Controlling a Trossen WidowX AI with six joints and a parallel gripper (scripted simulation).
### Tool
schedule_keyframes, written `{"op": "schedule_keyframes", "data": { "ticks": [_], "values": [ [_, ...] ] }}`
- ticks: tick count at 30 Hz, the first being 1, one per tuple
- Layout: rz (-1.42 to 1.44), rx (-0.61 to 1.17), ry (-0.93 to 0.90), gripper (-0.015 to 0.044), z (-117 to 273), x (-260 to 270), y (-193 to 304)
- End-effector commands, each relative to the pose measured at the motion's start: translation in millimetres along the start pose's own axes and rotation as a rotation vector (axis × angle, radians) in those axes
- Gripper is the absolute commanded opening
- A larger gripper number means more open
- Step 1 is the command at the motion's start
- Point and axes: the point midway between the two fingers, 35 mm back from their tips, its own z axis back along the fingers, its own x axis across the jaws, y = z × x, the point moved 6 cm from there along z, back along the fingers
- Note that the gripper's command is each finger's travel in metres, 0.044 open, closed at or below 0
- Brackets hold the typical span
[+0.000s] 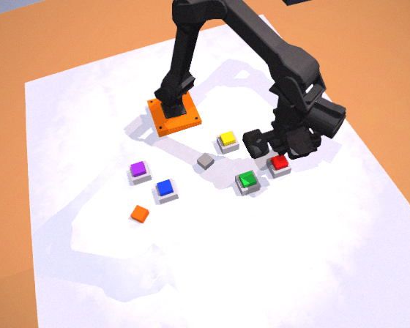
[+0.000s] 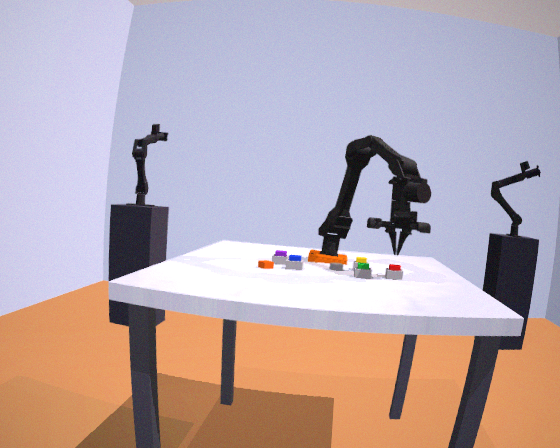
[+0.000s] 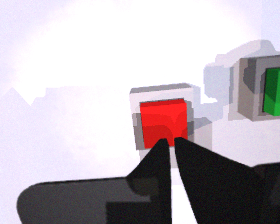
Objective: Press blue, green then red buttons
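The blue button (image 1: 165, 187) (image 2: 295, 258) sits in a grey housing left of the middle. The green button (image 1: 247, 179) (image 2: 363, 266) (image 3: 277, 92) stands raised in its housing. The red button (image 1: 280, 162) (image 2: 394, 267) (image 3: 163, 120) stands raised to the right of the green one. My gripper (image 2: 396, 253) (image 3: 170, 145) is shut and empty, pointing down. Its tips hang above the red button, with a gap to it in the exterior view. In the wrist view they overlap the near edge of the red cap. In the top view the fingertips are mostly hidden by the gripper body.
The yellow button (image 1: 228, 138) (image 2: 361, 260) stands left of the gripper, near the arm base. The purple button (image 1: 138, 169) (image 2: 281, 253) is behind the blue one. A grey block (image 1: 206, 161) lies between the blue and yellow buttons. An orange block (image 1: 140, 214) (image 2: 266, 264) lies near the blue button.
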Motion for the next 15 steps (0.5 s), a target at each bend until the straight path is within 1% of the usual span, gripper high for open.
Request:
{"op": "schedule_keyframes", "data": {
  "ticks": [1,15],
  "values": [
    [-0.005,-0.006,0.000,0.0020,-5.9,0.1,0.5],
    [-0.005,-0.006,0.000,0.0020,-28.8,0.2,0.3]
  ]
}}
